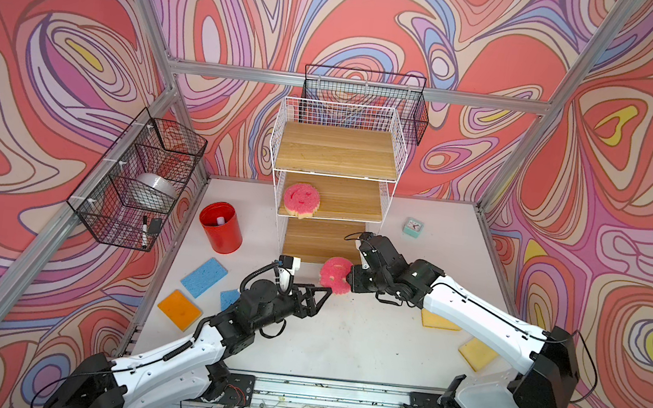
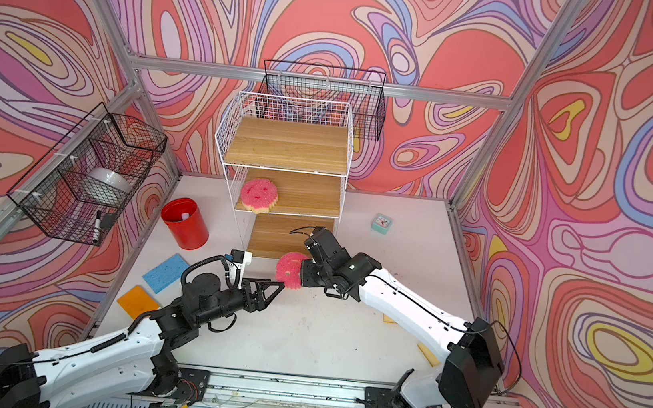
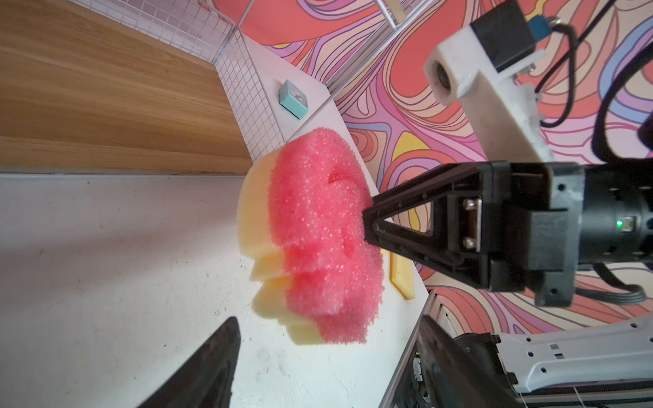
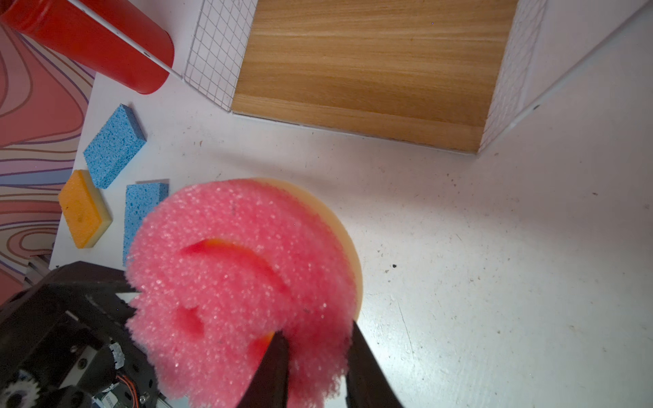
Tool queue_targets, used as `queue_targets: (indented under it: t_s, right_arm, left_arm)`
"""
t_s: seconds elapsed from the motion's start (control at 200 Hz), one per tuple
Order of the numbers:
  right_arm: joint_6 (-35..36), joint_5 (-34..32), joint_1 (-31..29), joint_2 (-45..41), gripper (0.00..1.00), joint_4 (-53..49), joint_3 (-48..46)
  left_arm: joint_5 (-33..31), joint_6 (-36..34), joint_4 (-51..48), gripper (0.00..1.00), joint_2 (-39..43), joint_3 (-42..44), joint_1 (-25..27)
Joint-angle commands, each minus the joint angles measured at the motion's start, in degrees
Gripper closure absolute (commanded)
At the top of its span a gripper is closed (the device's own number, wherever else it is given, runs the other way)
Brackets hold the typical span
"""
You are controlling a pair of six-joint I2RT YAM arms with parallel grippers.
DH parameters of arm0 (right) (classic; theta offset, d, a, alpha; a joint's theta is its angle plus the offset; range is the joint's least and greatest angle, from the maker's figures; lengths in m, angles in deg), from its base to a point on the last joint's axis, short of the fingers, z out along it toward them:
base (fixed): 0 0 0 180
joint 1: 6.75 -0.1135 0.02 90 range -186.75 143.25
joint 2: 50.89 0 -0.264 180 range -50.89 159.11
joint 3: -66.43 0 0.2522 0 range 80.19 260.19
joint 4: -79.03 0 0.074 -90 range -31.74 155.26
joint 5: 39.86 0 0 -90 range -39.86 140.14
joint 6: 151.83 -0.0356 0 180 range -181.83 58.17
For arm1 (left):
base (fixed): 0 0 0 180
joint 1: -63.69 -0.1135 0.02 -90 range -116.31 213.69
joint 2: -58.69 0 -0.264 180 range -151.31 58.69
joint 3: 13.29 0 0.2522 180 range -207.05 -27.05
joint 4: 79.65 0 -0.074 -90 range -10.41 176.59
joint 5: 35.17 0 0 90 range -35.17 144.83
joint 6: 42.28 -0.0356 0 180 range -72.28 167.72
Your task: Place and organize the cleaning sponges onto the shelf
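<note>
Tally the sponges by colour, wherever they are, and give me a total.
Pink smiley sponges: 2
Blue sponges: 2
Orange or yellow sponges: 3
Total: 7

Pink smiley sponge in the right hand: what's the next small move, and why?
Probably hand it over to the left hand. The right hand pinches the pink smiley sponge at its edge, the left hand stands open, not gripping it, and the middle board of the shelf has bare room beside the other pink sponge.
</note>
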Motion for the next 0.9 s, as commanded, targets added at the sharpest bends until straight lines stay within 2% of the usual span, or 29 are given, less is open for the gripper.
queue_targets:
  t_s: [0.0, 0.355, 0.506, 0.601, 0.721, 0.761, 0.896]
  right_arm:
    - [0.67, 0.73, -0.04, -1.23, 0.74, 0.21, 1.61]
    - [1.10, 1.33, 0.00, -1.04, 0.73, 1.90, 1.96]
    - [1.25, 0.87, -0.06, -1.16, 0.72, 2.16, 1.99]
    - [1.19, 0.58, -0.04, -1.28, 0.72, 2.48, 1.93]
    - [1.20, 0.58, -0.06, -1.45, 0.72, 2.54, 2.13]
    - [1.21, 0.63, -0.02, -1.50, 0.72, 2.44, 2.11]
    - [1.20, 0.67, -0.01, -1.78, 0.72, 2.25, 2.06]
  left_arm:
    - [-0.26, 3.10, 7.78, 0.25, -1.51, -0.58, -0.32]
    - [-1.03, 7.20, 21.27, 0.49, -5.87, 3.18, -0.32]
    - [-0.42, 6.92, 21.38, 0.53, -6.13, 2.79, -0.32]
    - [0.28, 7.12, 22.20, 0.51, -6.96, 2.88, -0.36]
    - [-0.29, 7.71, 22.19, 0.31, -6.90, 4.09, -0.36]
    - [-0.78, 7.82, 21.78, 0.28, -6.65, 4.54, -0.32]
    - [-1.89, 7.32, 19.66, 0.30, -5.03, 5.41, -0.33]
